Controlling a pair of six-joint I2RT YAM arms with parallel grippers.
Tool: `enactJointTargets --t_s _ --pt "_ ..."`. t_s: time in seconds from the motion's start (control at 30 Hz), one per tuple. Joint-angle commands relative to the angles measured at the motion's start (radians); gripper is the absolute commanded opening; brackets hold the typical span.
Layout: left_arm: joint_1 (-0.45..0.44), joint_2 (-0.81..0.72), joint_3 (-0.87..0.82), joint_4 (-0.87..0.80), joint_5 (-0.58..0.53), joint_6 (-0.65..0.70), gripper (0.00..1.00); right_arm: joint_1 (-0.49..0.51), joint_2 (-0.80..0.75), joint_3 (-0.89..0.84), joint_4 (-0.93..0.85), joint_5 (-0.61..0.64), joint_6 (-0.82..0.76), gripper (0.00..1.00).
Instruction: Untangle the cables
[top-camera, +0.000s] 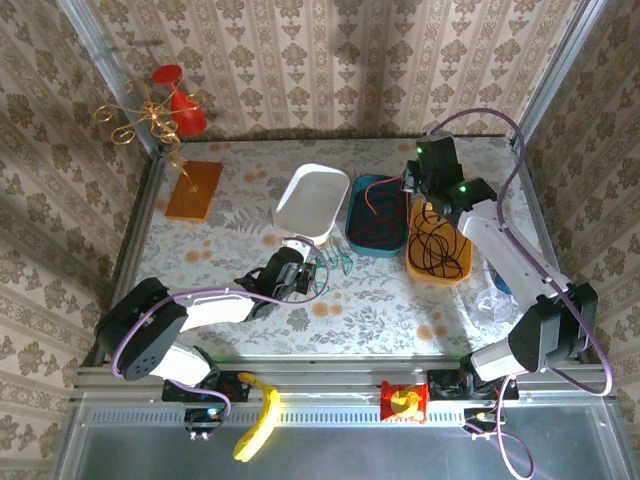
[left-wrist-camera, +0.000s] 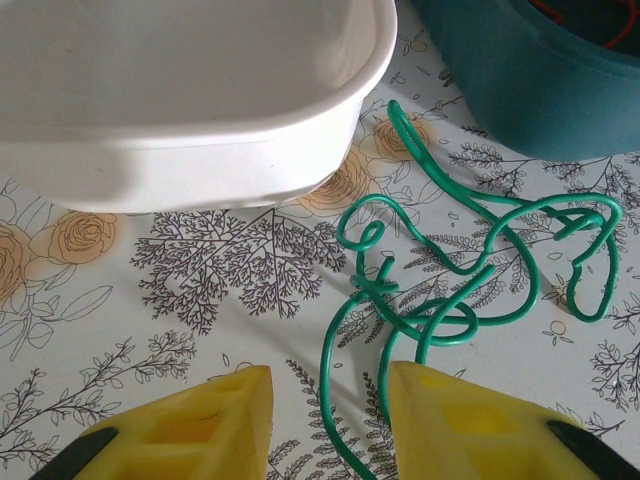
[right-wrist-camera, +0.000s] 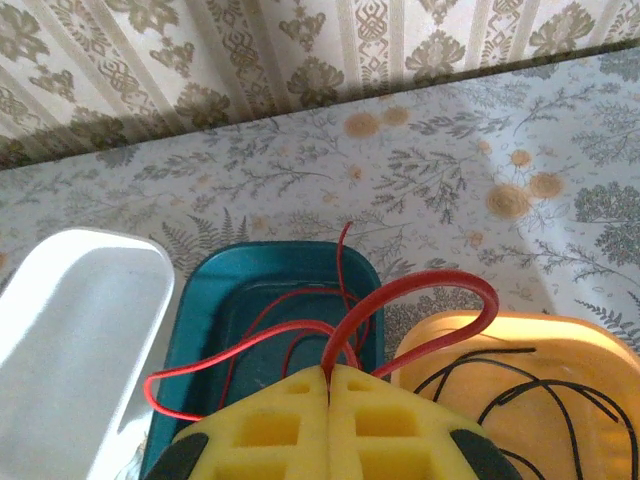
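Two arms sort colours: my right gripper (right-wrist-camera: 330, 370) clamps the red cable (right-wrist-camera: 440, 280), apparently to bin it in the teal tray (right-wrist-camera: 215, 300) at one o'clock, while my left gripper (left-wrist-camera: 328, 378), jaws parted, straddles the green cable (left-wrist-camera: 372, 290).

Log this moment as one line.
left pincer: open, straddling thin green cable | right pincer: shut on thin red cable trailing into teal plastic tray | thin black cables: in orange plastic tray

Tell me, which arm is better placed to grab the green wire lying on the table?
Left. The left gripper is open right at the green cable, with strands running between its fingers, beside the white tray. The right gripper is shut on the red cable by the teal tray.
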Motion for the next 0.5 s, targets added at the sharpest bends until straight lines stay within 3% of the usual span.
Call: enactJointTargets --t_s 0.0,0.47 --pt "-0.009 0.013 0.008 0.005 0.004 -0.008 0.37 0.007 0.049 -0.016 0.016 0.021 0.006 0.0" --pt "-0.013 0.015 0.008 -0.011 -0.003 -0.014 0.37 0.017 0.301 0.12 0.022 -0.073 0.044 0.0"
